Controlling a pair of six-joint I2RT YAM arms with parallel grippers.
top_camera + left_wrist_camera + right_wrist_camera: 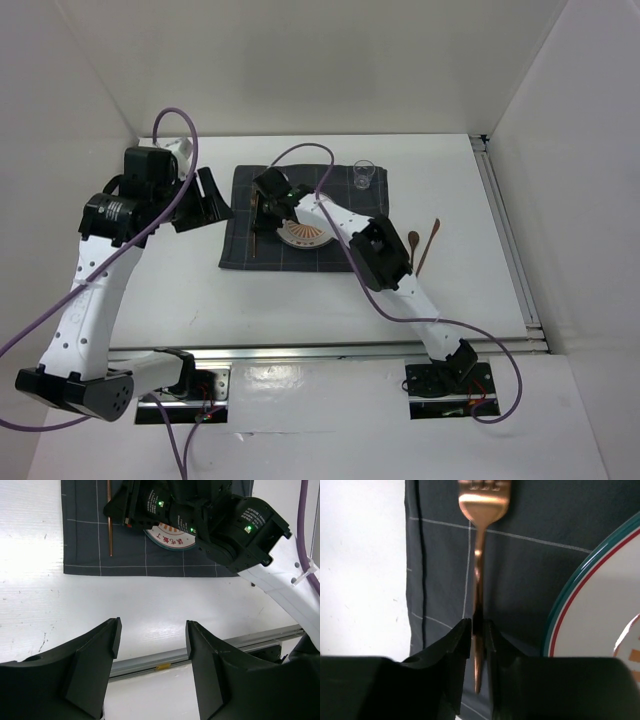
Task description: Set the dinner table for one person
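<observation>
**Operator:** Confirm step in hand.

**Technician:** Fork placement, by the look of it. Right gripper (477, 625) clamped on copper fork (479, 565) at mid-handle, over dark checked cloth (240, 255), just left of plate (570, 605), tines pointing far. Cannot tell whether resting on cloth or just above it.

**Operator:** Report left gripper (152, 630).

**Technician:** Spread wide, holding nothing, hovering over bare dinner table (300, 310) just left of cloth.

**Operator:** List other items.

**Technician:** Glass (364, 175) at far right corner of cloth. Spoon (413, 245) and second slim utensil (428, 245) lying on table right of cloth, apart from plate; probably not yet placed.

**Operator:** State next move.

**Technician:** Likely: lower to cloth, part fingers, lift straight up to avoid dragging fork. Then fetch spoon.
</observation>
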